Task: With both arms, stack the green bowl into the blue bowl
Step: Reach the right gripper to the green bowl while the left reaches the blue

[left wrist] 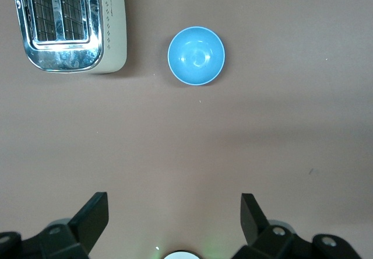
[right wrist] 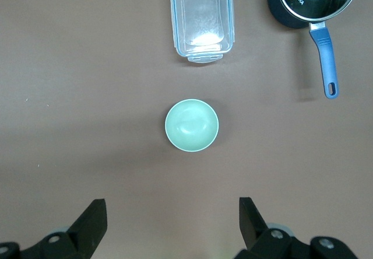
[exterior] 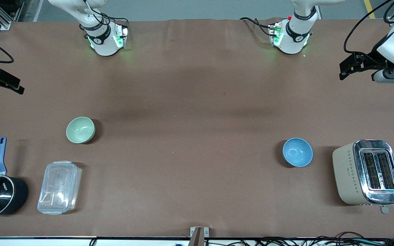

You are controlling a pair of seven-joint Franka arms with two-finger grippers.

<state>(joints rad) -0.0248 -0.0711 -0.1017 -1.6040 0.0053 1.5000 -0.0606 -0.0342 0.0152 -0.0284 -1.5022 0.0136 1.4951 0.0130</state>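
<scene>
We hold our left gripper (exterior: 345, 70) up in the air over the table's edge at our left arm's end, its fingers (left wrist: 93, 215) spread wide apart with nothing between them. Our right gripper (exterior: 3, 82) hangs over the table's edge at our right arm's end, fingers (right wrist: 93, 221) likewise wide apart and holding nothing. Both wrists point their cameras down at the tabletop. Both arms wait.
</scene>
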